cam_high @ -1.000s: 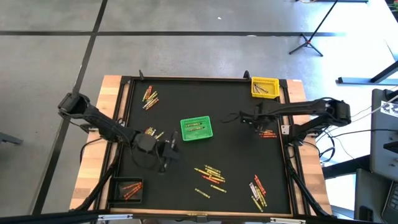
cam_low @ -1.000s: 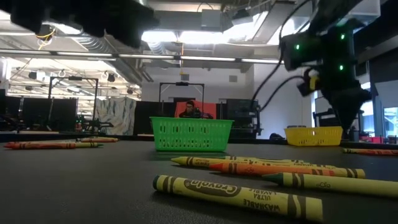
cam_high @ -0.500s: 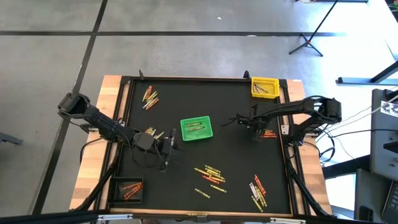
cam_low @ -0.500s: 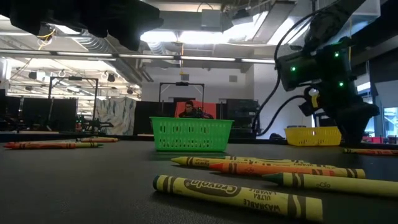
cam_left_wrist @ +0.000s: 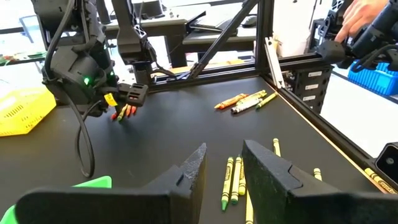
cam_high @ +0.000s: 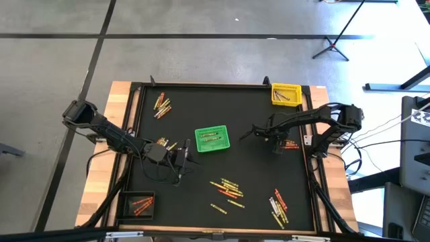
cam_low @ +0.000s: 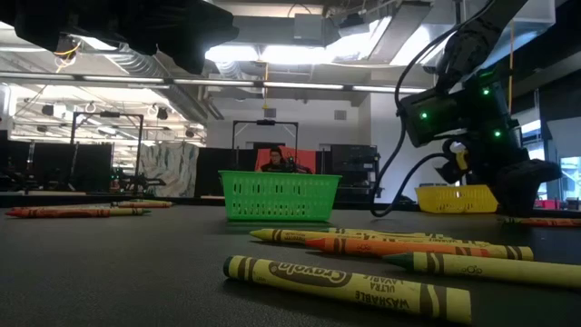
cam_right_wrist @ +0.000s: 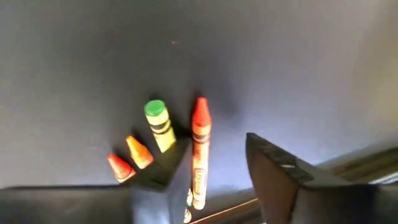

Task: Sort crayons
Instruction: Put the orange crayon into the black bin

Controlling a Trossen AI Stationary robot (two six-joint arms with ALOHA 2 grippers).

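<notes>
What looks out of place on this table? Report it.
Nothing damaged. Crayons lie in loose, crooked clusters across the mat, outside the green basket, yellow basket and black basket. The right gripper stands open around a red crayon; the left gripper hovers beside the green basket.

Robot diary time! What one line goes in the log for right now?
right gripper: open around red crayon, table's right side | left gripper: open, empty, beside green basket

From where I'm standing, the right gripper's finger (cam_right_wrist: 163,177) is covering the lower ends of the other crayons (cam_right_wrist: 158,127), but the red crayon's (cam_right_wrist: 199,155) base is in view.
</notes>
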